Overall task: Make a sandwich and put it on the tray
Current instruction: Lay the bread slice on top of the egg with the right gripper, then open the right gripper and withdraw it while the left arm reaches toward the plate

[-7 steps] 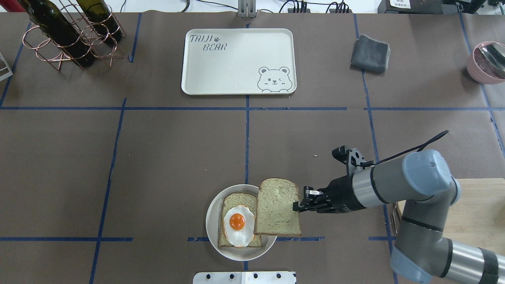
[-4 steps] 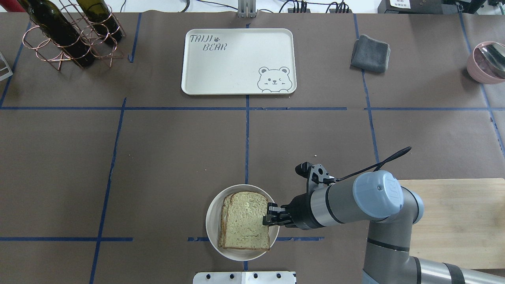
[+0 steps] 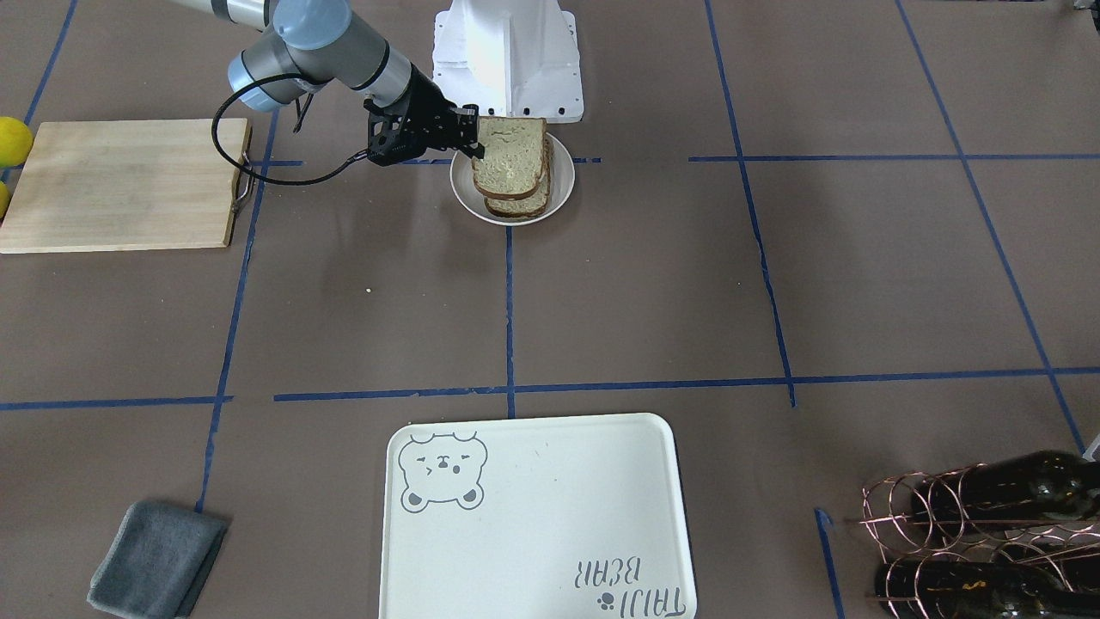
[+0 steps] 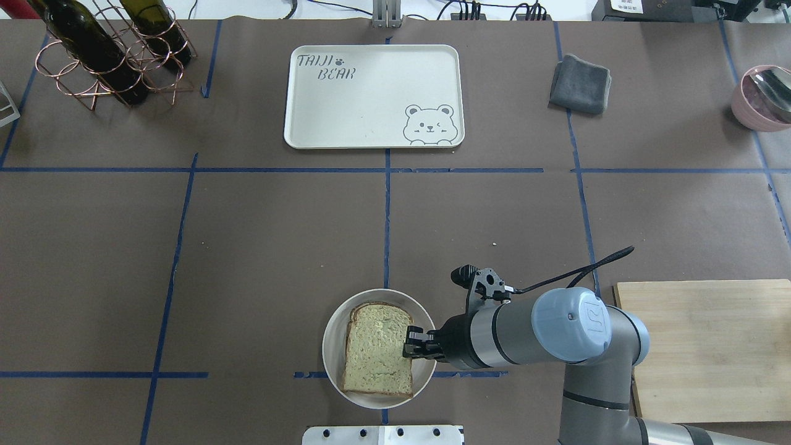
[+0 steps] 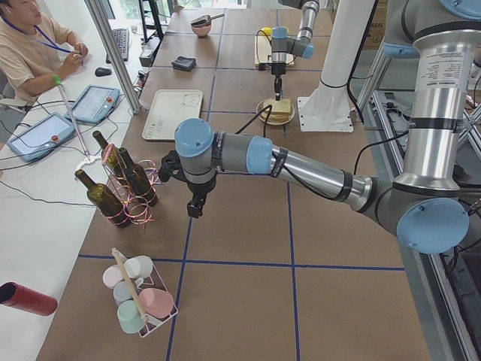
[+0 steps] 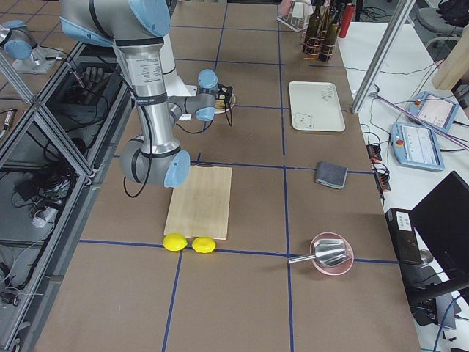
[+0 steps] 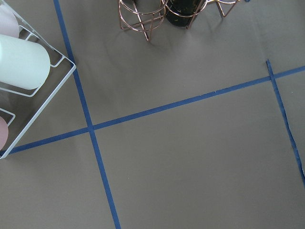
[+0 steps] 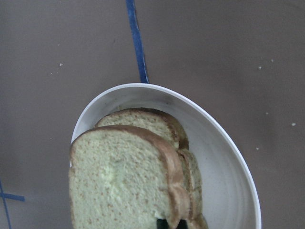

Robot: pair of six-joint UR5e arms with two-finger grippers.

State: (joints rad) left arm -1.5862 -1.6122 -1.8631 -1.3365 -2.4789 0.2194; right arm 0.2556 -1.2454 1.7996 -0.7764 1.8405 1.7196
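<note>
The sandwich sits on a small round white plate (image 4: pixel 331 334) near the table's front edge. Its top bread slice (image 4: pixel 378 349) covers the lower slice, and the egg is hidden. My right gripper (image 4: pixel 409 343) is shut on the right edge of the top slice; it also shows in the front-facing view (image 3: pixel 475 142). The right wrist view shows the top slice (image 8: pixel 119 186) lying over the lower slice (image 8: pixel 152 121). The cream tray (image 4: pixel 371 99) with the bear face lies bare at the far middle. My left gripper (image 5: pixel 194 209) hangs over the table's left end; I cannot tell if it is open or shut.
A wooden cutting board (image 4: pixel 704 346) lies right of the plate. A grey cloth (image 4: pixel 579 83) and a pink bowl (image 4: pixel 763 99) are at the far right. A copper rack with wine bottles (image 4: pixel 105 55) stands far left. A wire rack of cups (image 7: pixel 19 62) is near the left wrist.
My right gripper moved left with the top slice and brought it down over the egg and lower slice. The egg is now covered.
</note>
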